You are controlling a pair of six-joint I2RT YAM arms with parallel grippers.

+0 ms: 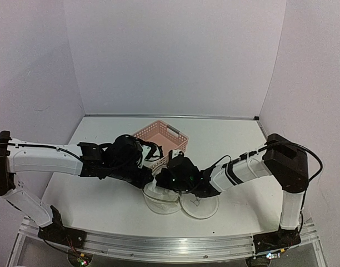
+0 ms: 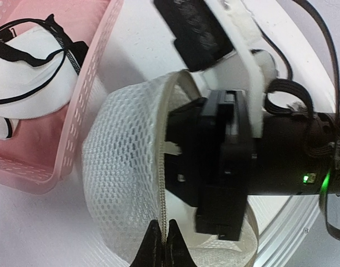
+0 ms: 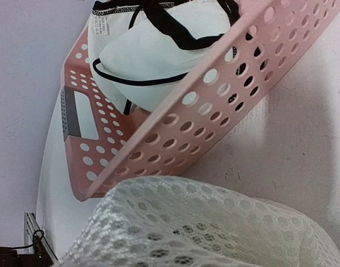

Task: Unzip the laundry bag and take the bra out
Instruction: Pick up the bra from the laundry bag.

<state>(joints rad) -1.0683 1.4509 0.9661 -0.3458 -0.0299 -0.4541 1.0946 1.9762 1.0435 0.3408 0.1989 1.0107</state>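
Nearest the arm bases sits the bag (image 1: 200, 208). From above it looks spread into two round mesh halves on the table (image 1: 103, 194), with the zip undone. The left gripper (image 2: 160, 245) is pinched tight on the bag's rim right at the zip line, likely to pin the soft case so it cannot slide or fold while the other arm works. The right gripper (image 2: 178, 153) is pushed against the mesh dome with its jaws closed. Its own camera shows only mesh below and no fingertips, so I cannot tell whether it has the zip pull, a pinch of mesh or nothing. A small green light (image 2: 309, 178) glows on its body.

Just behind the bag stands the basket (image 3: 214, 128), its wall close to the dome, perhaps touching. The bra (image 3: 159, 55) lies inside it, white fabric with dark straps looped across. It is out of the bag, so the removal looks done, and the grips seem only to steady the empty case. A white tag (image 3: 106, 25) at the bra's edge carries small print, too fine to read. A dark line logo shows on the bag's right half, and there is no other writing.
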